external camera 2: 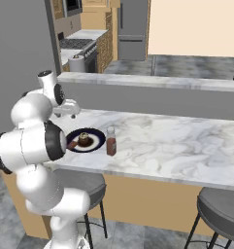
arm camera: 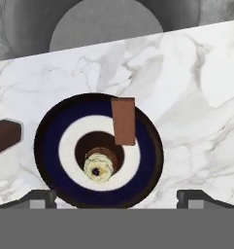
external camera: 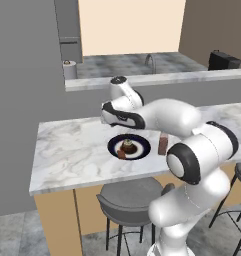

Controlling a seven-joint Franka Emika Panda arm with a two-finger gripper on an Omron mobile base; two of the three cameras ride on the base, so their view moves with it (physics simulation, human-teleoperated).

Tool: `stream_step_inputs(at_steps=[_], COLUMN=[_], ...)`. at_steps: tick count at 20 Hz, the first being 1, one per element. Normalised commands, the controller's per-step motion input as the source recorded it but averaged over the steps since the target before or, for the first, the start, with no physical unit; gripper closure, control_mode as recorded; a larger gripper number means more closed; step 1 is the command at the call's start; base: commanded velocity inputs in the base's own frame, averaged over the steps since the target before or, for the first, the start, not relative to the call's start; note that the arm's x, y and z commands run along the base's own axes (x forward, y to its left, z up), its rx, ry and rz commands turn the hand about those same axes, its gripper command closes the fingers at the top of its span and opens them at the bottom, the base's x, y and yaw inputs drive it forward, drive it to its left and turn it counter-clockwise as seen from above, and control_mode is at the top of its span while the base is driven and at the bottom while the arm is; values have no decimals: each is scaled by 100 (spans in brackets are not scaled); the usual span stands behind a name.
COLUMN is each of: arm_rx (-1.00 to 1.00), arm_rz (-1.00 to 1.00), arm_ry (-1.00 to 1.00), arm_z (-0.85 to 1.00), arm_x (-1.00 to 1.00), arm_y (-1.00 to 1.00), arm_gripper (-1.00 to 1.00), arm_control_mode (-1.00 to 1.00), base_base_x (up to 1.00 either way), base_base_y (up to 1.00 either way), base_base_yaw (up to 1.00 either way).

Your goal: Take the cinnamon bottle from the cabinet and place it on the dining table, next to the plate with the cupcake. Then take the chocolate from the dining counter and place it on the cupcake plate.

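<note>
You are finishing the last step: the chocolate (arm camera: 124, 121) is lying on the plate (arm camera: 48, 146), the claw (arm camera: 116, 197) is standing apart; lift clear.

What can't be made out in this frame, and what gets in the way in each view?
- Left base view: the robot's own arm covers the top of the cinnamon bottle.
- Hand view: the cinnamon bottle is cut off by the left edge, cap unseen.
- Right base view: the chocolate is partly behind the arm and too small to judge.
- Cupcake: seen from above, its side is hidden.
</note>
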Motion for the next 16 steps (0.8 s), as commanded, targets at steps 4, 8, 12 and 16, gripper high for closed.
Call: stream_step_inputs(at_steps=[4,8,12,16], arm_rx=[0,0,0,0], arm_rz=[6,9,11,10], arm_ry=[-8,-21,-24,-25], arm_z=[91,76,52,51], arm_x=[-46,-85,-100,-100], arm_y=[-2,-15,-14,-10], arm_gripper=[-100,-100,-100,-100], arm_control_mode=[-100,-100,-100,-100], base_base_x=[0,0,0,0], base_base_y=[0,0,0,0], base_base_yaw=[0,0,0,0])
